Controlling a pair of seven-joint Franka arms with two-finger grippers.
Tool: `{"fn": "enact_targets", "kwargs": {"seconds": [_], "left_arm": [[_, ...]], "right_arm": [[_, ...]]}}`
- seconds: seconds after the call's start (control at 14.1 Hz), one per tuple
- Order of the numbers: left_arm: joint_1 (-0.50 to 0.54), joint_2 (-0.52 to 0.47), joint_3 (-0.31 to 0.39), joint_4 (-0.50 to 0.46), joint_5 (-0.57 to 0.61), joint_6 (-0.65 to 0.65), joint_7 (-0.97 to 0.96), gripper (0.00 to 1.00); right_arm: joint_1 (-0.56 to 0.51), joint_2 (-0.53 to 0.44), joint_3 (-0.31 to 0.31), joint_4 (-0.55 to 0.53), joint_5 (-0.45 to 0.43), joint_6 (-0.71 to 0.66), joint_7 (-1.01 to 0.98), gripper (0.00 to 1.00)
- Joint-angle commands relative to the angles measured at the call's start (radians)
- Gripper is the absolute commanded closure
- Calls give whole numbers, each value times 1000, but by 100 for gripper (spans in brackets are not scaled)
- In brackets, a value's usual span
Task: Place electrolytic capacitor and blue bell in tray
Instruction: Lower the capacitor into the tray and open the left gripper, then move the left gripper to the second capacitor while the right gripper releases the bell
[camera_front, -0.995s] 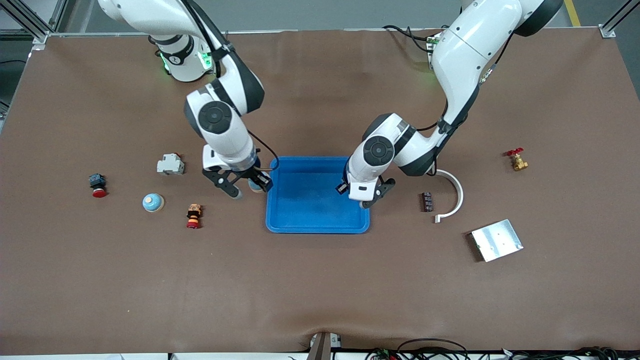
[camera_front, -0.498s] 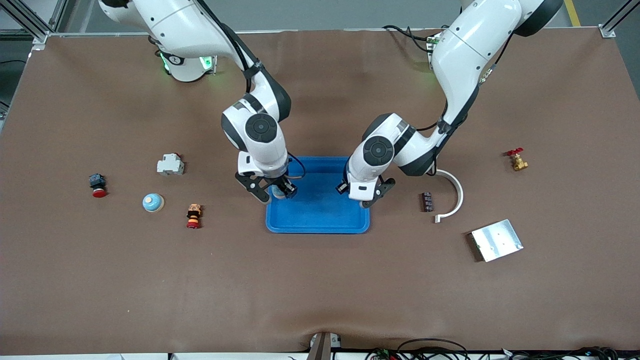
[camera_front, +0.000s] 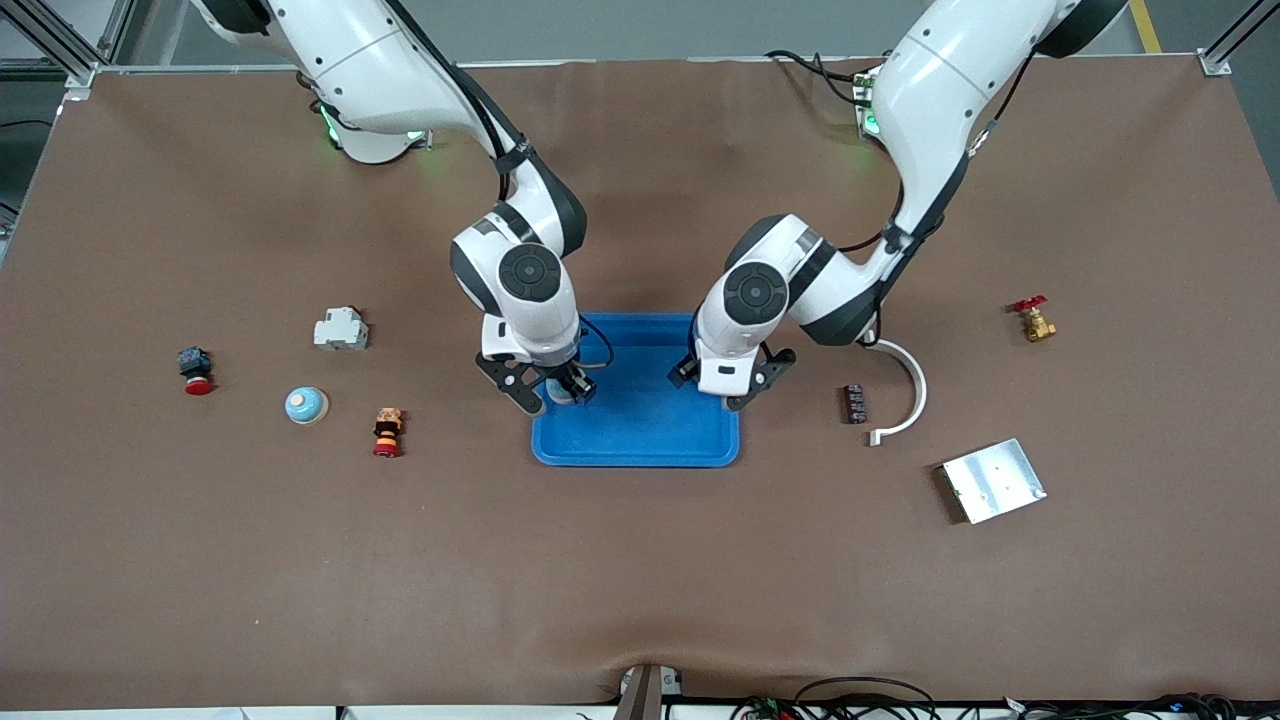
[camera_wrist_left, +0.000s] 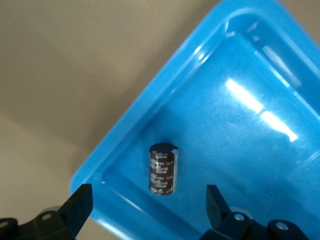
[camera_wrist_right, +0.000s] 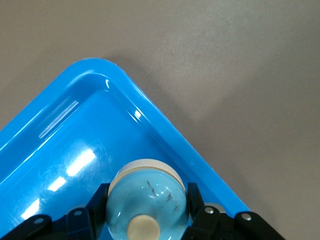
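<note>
Starting at the right arm's end of the counter (camera_front: 640, 600), a red push button (camera_front: 196, 373) sits alone. Toward the tray from it, a second bell (camera_front: 306, 405), pale blue, rests on the counter. A white breaker block (camera_front: 341, 328) lies farther from the front camera than that bell. An orange and red stacked button (camera_front: 387, 431) stands nearer the tray.

The right hand (camera_front: 552, 393) is over the tray (camera_front: 640, 450), at its edge toward the right arm's end. Its 2 fingers are clenched on the blue bell (camera_wrist_right: 147, 200), which hangs over the tray's corner in the right wrist view.

The left hand (camera_front: 722, 385) is over the tray's edge toward the left arm's end, released, its 2 fingers spread wide. Below it, the electrolytic capacitor (camera_wrist_left: 163, 168), dark brown with pale print, sits in the tray near a corner. Neither finger touches it. Whether it stands or lies I cannot tell.

Toward the left arm's end come a small dark terminal block (camera_front: 854, 403) and, just beside it, a white curved piece (camera_front: 905, 385). A silver plate (camera_front: 993, 479) lies nearer the front camera. A brass valve (camera_front: 1034, 320) with a red handle is farther from it.
</note>
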Motion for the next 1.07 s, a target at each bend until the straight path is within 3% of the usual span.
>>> {"fn": "enact_targets", "kwargs": {"seconds": [0.0, 0.36, 1.0], "left_arm": [[42, -86, -4, -6, 20, -115, 45, 0], [119, -147, 0, -7, 21, -169, 442, 0], [320, -166, 3, -16, 119, -140, 757, 0]], "right_arm": [[11, 27, -4, 31, 15, 5, 24, 100], [45, 33, -5, 31, 82, 13, 29, 100], [68, 73, -5, 32, 93, 59, 44, 100]]}}
